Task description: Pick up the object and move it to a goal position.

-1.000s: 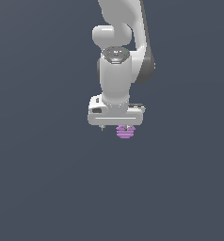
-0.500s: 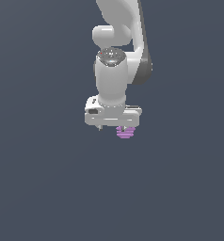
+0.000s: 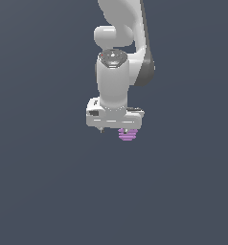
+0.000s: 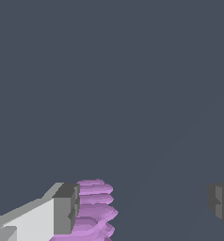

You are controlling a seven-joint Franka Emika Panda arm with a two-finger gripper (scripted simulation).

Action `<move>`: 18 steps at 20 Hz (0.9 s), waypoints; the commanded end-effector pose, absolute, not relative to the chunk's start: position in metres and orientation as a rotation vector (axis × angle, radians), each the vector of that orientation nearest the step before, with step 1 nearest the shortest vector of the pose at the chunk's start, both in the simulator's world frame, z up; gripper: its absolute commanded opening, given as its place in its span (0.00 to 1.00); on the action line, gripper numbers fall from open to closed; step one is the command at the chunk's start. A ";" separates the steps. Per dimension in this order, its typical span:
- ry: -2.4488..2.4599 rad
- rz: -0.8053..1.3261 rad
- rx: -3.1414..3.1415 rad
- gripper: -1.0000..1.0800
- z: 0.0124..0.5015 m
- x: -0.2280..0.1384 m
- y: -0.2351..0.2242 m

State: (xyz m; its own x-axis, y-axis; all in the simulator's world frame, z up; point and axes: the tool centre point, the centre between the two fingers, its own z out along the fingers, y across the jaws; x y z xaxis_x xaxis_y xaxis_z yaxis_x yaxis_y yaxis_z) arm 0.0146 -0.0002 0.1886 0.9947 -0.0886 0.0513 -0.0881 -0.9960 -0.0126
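**Ridged purple object beside one finger, fingers spread wide**

The white Panda arm (image 3: 119, 72) reaches down from the top of the exterior view, its hand pointing straight down; the fingers (image 4: 142, 207) stand spread wide, one pad (image 4: 67, 209) at one side of the wrist view and the other far across, with bare dark-grey ground between them. The light-purple ridged object (image 3: 127, 135) shows just under the hand, toward the exterior view's right of the hand's middle; in the wrist view it (image 4: 94, 209) lies right against the inner face of one finger, and whether they touch I cannot tell; the other finger stands well apart from it. All around the arm is plain, flat, dark-grey ground; no edges show.
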 end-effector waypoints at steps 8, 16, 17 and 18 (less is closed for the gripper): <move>0.322 -0.073 -3.112 0.96 0.185 0.008 0.007; 0.595 -0.061 -3.071 0.96 0.179 -0.002 0.017; 0.631 -0.059 -3.063 0.96 0.179 -0.003 0.019; 0.667 -0.058 -3.055 0.96 0.178 -0.004 0.020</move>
